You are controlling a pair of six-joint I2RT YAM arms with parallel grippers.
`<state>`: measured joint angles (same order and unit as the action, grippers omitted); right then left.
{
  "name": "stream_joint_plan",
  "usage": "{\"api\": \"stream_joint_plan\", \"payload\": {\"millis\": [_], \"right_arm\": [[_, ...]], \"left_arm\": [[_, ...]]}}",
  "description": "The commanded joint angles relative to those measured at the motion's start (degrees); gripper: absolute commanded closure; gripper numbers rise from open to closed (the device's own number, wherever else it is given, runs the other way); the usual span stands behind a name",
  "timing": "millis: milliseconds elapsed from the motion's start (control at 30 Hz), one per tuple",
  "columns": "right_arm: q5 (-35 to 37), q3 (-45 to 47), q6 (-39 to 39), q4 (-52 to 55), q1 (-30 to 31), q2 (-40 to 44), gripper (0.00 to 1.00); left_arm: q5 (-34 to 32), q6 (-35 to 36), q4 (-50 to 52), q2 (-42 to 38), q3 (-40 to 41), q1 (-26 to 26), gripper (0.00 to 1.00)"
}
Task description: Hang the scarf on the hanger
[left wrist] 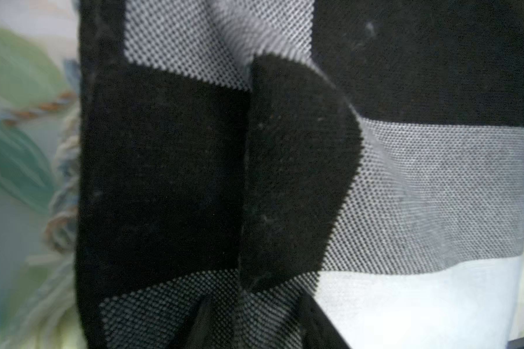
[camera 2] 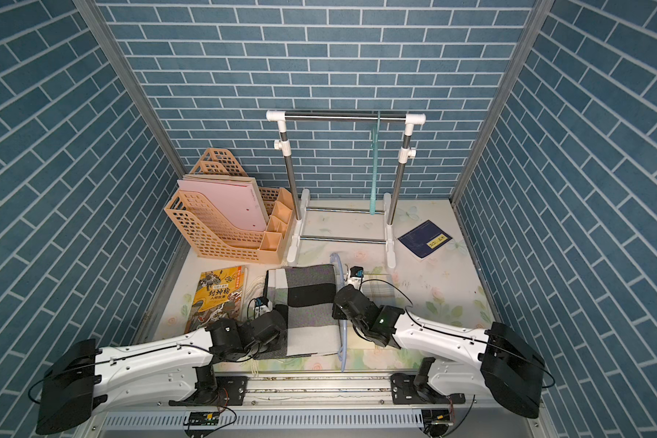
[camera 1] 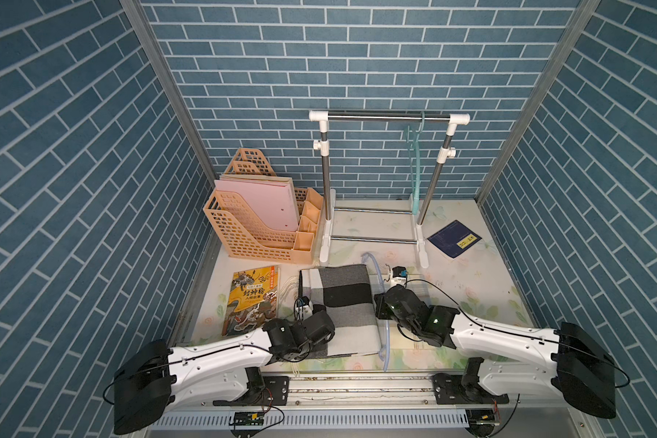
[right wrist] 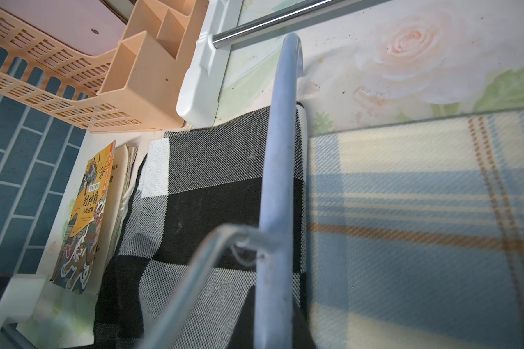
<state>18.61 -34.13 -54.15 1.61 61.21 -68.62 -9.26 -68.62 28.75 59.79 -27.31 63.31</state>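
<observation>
Where the right arm (camera 1: 490,333) crosses, hanger (camera 1: 387,341) vanishes.

Left arm (camera 1: 220,354) and right arm (camera 1: 505,337) wear white shells, black joints, thin black cables

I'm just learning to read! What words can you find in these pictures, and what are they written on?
"封神榜": the big title on the yellow picture book.
"人物故事": the smaller line just under that title.
Red strip at the picture book's top corner: too small to read.
Yellow label on the dark blue booklet: too small to read.
</observation>
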Motion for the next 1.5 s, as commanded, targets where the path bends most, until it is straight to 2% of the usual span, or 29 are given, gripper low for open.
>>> {"api": "stream_joint_plan", "payload": {"millis": [0,33,300,467,667,800,967,1133,1167,1200,1233,1267,1300,1400,1467], "right_arm": [[0.56,0.73,1.83,1.79,-0.46,0.35,1.0],[0.82,0.64,1.85,2.04,-0.48,0.53,1.0],[3.62,-0.6,1.66,6.46,-0.67,0.78,1.0],[3.22,-0.55,1.31,6.71,-1.18,0.3,1.0],[3.27,-1.09,0.08,7.73,-1.18,-0.49,1.0],[2.65,-1.13,-0.12,7.57,-1.17,-1.01,1.0],[1.34,-2.41,1.01,8.55,-1.17,-1.6,1.0],[1.79,-4.15,3.48,11.24,-1.18,-1.82,1.0],[1.59,-4.34,3.96,11.33,-1.18,-2.03,1.0],[1.22,-4.48,4.29,11.46,-1.17,-2.29,1.0],[0.75,-4.7,4.7,11.44,-1.18,-2.73,1.0],[0.06,-4.94,4.94,11.49,-1.18,-3.17,1.0],[-0.04,-5.05,5.08,11.37,-1.18,-3.46,1.0],[-0.62,-5.07,5.27,10.77,-1.18,-3.71,1.0],[-0.92,-5.07,5.45,10.38,-1.14,-3.64,1.0]], "left_arm": [[-1.01,-0.35,-0.14,0.5,0.47,0.31,0.8],[-2.09,-0.8,1.23,0.26,0.3,0.29,1.0],[-12.73,-10.3,17.3,-13.65,-1.67,-0.56,1.0],[-17.56,-13.94,26.46,-16.74,-6.23,-1.33,1.0],[-24.09,-20.64,36.37,-18.98,-7.89,-1.34,1.0],[-23.21,-20.75,31.37,-19.13,-4.26,-1.43,1.0],[-17.96,-20.27,23.78,-14.74,1.57,-1.52,1.0],[-12.94,-18.31,18.68,-15.42,4.68,-1.53,1.0],[-12.71,-17.71,18.7,-15.74,4.63,-1.52,0.93],[-12.68,-17.11,18.86,-16.14,4.33,-1.52,0.81],[-12.68,-16.16,19.09,-16.53,3.56,-1.53,0.73],[-13.01,-15.0,19.72,-16.88,2.13,-1.52,0.6],[-13.63,-14.17,20.62,-17.05,0.57,-1.52,0.52],[-16.61,-11.36,23.42,-17.03,-5.04,-1.53,0.37],[-19.25,-8.19,23.87,-16.82,-8.13,-1.64,0.33]]}}
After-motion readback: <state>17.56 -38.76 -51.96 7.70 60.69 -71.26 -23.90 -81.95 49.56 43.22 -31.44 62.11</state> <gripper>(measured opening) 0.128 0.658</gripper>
